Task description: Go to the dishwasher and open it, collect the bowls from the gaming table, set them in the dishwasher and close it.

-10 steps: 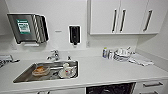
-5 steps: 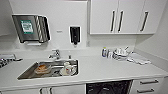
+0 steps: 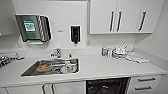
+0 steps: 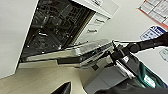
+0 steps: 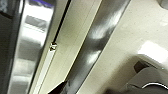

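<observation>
The dishwasher (image 3: 107, 86) shows as a dark opening under the counter, its racks faintly visible. In the left wrist view its dark interior (image 4: 55, 27) is exposed and the steel door (image 4: 82, 51) hangs partly lowered. My right gripper (image 4: 113, 51) is at the door's top edge, and its hold is hard to make out. The right wrist view looks closely along the brushed steel front (image 5: 27, 50) and the bar handle (image 5: 100, 37). A dark tip of my left gripper (image 4: 62, 88) sits below the door. The gaming table is out of view.
A white counter (image 3: 105, 67) holds a steel sink (image 3: 51, 67) with dishes in it and a tap (image 3: 57, 53) behind. Bottles and cloths (image 3: 122, 53) lie at the back right. White drawers (image 3: 146, 83) flank the opening; wall cabinets (image 3: 117, 16) and a towel dispenser (image 3: 33, 27) hang above.
The head picture has slid slightly, so the camera moved a little. The counter items stay as they were.
</observation>
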Controlling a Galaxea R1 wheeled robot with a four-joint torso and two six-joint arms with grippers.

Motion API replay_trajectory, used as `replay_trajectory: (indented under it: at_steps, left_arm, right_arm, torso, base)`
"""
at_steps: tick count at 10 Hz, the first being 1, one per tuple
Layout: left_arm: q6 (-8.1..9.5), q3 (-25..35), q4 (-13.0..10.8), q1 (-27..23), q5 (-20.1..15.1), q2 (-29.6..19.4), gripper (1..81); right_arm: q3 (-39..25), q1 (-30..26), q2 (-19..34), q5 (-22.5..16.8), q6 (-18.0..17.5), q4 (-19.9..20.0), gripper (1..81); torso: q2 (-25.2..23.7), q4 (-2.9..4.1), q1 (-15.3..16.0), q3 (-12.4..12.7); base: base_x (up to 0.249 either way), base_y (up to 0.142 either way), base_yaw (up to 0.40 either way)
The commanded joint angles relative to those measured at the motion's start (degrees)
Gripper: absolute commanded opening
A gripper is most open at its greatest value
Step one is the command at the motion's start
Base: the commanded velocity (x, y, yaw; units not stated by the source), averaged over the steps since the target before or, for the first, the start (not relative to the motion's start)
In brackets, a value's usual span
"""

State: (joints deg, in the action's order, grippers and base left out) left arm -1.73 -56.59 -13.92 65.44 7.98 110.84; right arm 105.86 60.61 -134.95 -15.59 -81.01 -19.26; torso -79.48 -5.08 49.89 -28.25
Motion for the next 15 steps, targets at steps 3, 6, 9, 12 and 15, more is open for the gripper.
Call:
replay_trajectory:
  at_steps: [3, 6, 9, 12, 15]
  left_arm:
    - [-0.55, -0.1, -1.1, -3.5, -1.4, -0.6, 81.1]
    - [-0.55, -4.1, -0.9, -2.3, -1.8, 2.2, 81.1]
    - [-0.11, -13.5, -0.3, 1.1, -1.8, 6.8, 81.1]
    - [1.2, -30.2, 3.6, 6.6, -3.9, 14.6, 81.1]
    - [1.91, -46.9, 6.4, 11.3, -4.6, 23.9, 81.1]
  right_arm:
    - [6.8, 1.0, -2.8, -1.7, 0.5, -0.1, 81.1]
    - [7.1, 2.6, -1.9, -0.6, 2.2, -0.2, 81.1]
    - [10.2, 4.7, -4.5, 1.8, 14.8, -5.9, 81.1]
    - [15.3, 9.0, -8.7, 5.4, 30.6, -12.5, 81.1]
    - [17.3, 13.8, -12.1, 9.3, 45.5, -16.2, 81.1]
  torso:
    - [0.0, 0.0, 0.0, 0.0]
    - [0.0, 0.0, 0.0, 0.0]
    - [0.0, 0.0, -0.1, 0.0]
    - [0.0, 0.0, -0.1, 0.0]
    - [0.0, 0.0, -0.1, 0.0]
  base:
    - [-0.083, 0.0, 0.0]
    - [-0.049, 0.0, 0.0]
    - [0.0, 0.0, 0.0]
    - [0.0, 0.0, 0.0]
    - [0.0, 0.0, 0.0]
